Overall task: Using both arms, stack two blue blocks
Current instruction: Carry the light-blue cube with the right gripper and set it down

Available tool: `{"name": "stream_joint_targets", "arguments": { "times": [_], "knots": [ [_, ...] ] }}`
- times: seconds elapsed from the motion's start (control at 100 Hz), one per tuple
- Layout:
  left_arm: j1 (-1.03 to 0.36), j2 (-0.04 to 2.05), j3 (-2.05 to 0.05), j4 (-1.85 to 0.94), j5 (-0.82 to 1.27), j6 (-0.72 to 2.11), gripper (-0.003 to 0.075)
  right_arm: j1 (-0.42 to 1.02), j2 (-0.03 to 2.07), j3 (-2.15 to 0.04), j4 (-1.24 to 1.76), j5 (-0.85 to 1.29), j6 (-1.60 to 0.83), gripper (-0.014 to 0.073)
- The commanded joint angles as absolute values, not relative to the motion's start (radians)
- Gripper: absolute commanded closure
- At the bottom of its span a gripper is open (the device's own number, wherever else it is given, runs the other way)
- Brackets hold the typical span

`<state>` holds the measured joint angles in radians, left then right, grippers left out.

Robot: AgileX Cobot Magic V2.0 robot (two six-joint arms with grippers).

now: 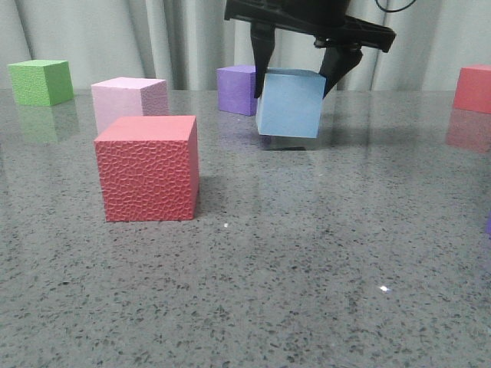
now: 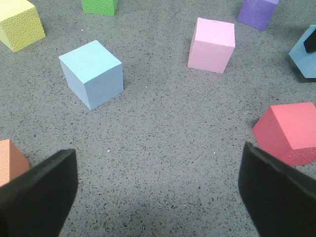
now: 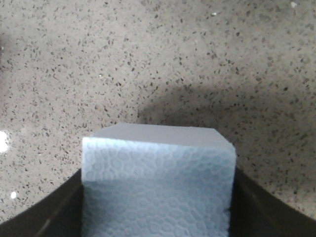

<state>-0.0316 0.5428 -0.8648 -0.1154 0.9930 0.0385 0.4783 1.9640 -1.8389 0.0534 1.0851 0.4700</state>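
One blue block (image 1: 290, 103) hangs slightly tilted just above the table, with my right gripper (image 1: 294, 88) shut on its two sides. The right wrist view shows this blue block (image 3: 157, 187) filling the gap between the dark fingers (image 3: 44, 217) of the right gripper (image 3: 158, 207). The second blue block (image 2: 92, 74) rests alone on the table in the left wrist view, well ahead of my left gripper (image 2: 158, 192), which is wide open and holds nothing. The held blue block (image 2: 302, 53) shows at that view's edge. My left gripper is not in the front view.
A red cube (image 1: 147, 169) stands near the front left, with a pink cube (image 1: 129, 100) behind it. Farther back are a green cube (image 1: 40, 81), a purple cube (image 1: 236, 88) and another red cube (image 1: 473, 88). A yellow cube (image 2: 17, 24) and an orange cube (image 2: 10, 163) show in the left wrist view.
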Motion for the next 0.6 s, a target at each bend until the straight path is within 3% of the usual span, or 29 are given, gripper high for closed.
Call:
{"name": "stream_joint_targets", "arguments": {
  "times": [0.0,0.11,0.35,0.59],
  "knots": [
    [-0.034,0.555,-0.897,-0.134,0.933,0.037,0.0101,0.476,1.907,-1.873,0.041,1.048,0.458,0.0272],
    [-0.034,0.555,-0.897,-0.134,0.933,0.037,0.0101,0.476,1.907,-1.873,0.041,1.048,0.458,0.0246],
    [-0.034,0.555,-0.897,-0.134,0.933,0.037,0.0101,0.476,1.907,-1.873,0.039,1.027,0.458,0.0099],
    [-0.034,0.555,-0.897,-0.134,0.933,0.037,0.0101,0.476,1.907,-1.873,0.039,1.019,0.458,0.0051]
  ]
}}
